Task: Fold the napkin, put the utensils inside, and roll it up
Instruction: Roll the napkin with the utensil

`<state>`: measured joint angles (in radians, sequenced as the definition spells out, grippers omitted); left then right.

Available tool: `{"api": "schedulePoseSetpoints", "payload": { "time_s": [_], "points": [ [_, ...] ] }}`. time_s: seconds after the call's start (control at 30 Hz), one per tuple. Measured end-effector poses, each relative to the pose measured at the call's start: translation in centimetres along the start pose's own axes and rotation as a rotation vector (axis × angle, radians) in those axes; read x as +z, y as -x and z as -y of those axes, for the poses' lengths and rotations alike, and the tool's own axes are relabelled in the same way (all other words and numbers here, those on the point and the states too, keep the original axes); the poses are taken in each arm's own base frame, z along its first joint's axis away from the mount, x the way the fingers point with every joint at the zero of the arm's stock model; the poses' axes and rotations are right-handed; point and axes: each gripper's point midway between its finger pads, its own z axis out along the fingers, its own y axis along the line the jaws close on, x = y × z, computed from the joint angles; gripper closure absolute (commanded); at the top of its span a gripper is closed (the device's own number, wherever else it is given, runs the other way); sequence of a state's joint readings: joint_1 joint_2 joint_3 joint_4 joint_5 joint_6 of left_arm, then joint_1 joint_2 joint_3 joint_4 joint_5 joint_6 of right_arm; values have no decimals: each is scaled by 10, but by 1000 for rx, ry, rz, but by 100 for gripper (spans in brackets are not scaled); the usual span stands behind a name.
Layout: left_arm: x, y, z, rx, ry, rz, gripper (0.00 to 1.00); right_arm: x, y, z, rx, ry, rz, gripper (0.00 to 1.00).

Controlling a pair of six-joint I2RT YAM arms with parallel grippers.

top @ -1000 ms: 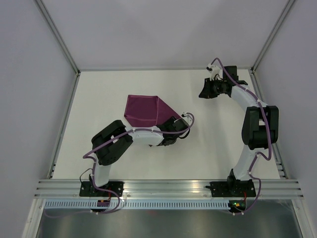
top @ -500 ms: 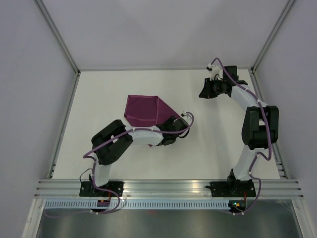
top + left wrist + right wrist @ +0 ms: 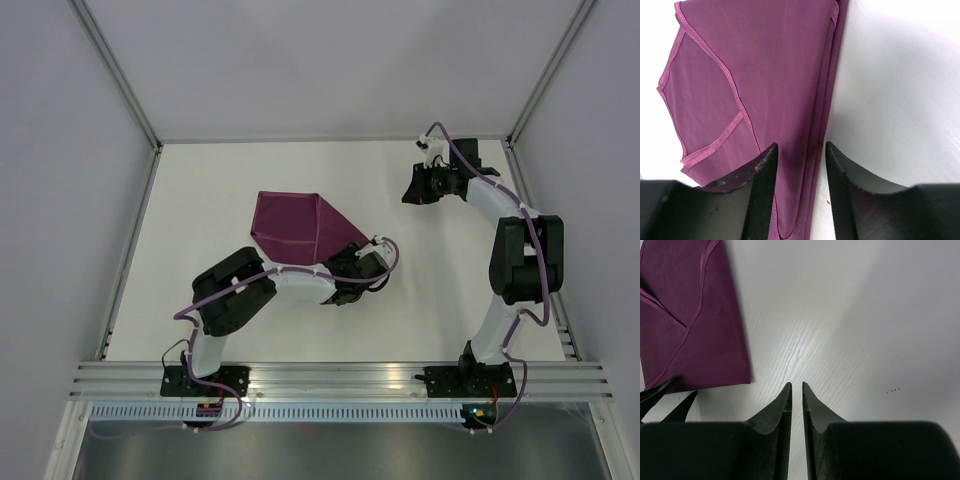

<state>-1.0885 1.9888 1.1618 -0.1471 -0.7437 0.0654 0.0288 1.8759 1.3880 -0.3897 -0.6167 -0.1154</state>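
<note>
Straddling an edge of the napkin, the left gripper stands open, gripping nothing. The right gripper is nearly closed, empty.

Napkin: plain dark magenta-purple, lighter pink hem lines.
Table: white, faint grain.
Arms: white, black joints.
Cables: purple.

A white table, its surface showing a faint wood grain, is carrying one dark magenta-purple napkin. The cloth is lying flat left of centre, folded over on itself so that hemmed edges are crossing its upper face, with stacked layers showing along one straight folded side.
</note>
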Motion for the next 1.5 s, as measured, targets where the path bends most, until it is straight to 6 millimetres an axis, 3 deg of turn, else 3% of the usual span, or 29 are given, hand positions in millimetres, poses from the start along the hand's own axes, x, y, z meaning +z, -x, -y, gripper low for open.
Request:
{"api": "schedulePoseSetpoints", "payload": {
  "time_s": [0.5, 0.87, 1.0, 1.4, 1.5],
  "points": [
    [6, -5, -2, 34, 103, -17, 64, -4, 6, -2, -16, -3, 20, 82],
    [10, -7, 0, 41, 109, -20, 83, -3, 6, -1, -20, -4, 22, 84],
    [10, -7, -1, 48, 112, -22, 98, -3, 4, 0, -24, -3, 18, 84],
    [10, -3, -1, 29, 20, -24, 98, -5, 3, 0, -68, -2, 18, 84],
    [10, -1, 8, 17, -61, -17, 98, -7, 5, -3, -99, 13, 25, 84]
  ]
}}
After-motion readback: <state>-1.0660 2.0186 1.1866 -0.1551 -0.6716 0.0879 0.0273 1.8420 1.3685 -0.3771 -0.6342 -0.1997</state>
